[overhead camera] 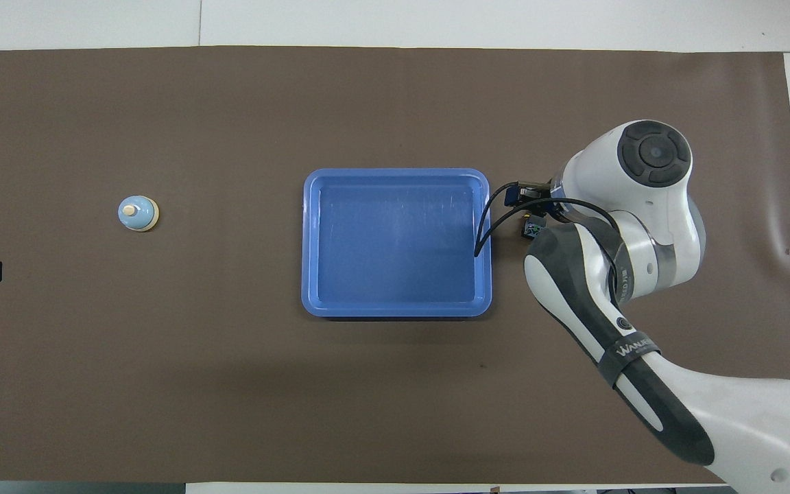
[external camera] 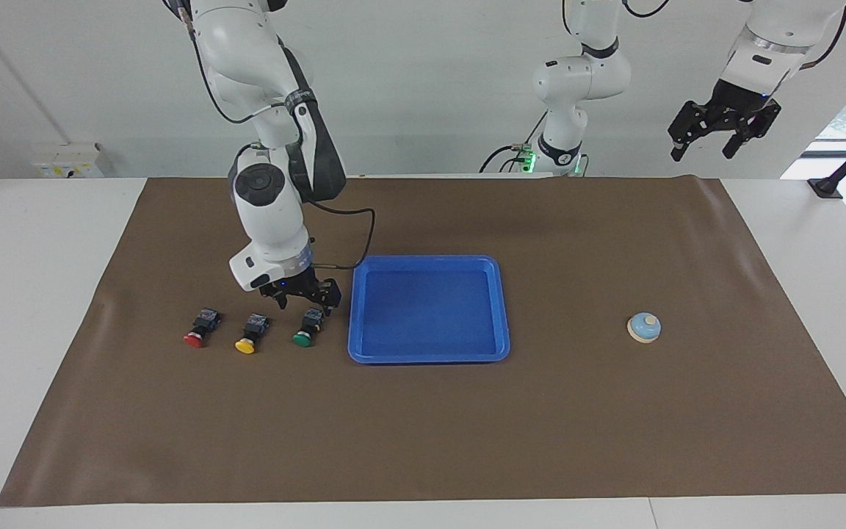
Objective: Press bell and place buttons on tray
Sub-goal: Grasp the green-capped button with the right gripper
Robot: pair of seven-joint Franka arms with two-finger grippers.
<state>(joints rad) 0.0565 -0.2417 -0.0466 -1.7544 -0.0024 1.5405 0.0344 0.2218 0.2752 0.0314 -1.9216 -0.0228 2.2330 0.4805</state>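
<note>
Three buttons lie in a row on the mat: red, yellow and green, the green one beside the blue tray. My right gripper is open and hangs low, right over the green button's black body; whether it touches I cannot tell. In the overhead view the right arm hides the red and yellow buttons, and only the green button's body shows below the right gripper. The light-blue bell stands toward the left arm's end. My left gripper waits open, high over the middle of the mat's left edge.
A brown mat covers most of the white table. The tray has nothing in it. A cable loops from the right arm's wrist close to the tray's corner. The left arm's base stands at the robots' edge.
</note>
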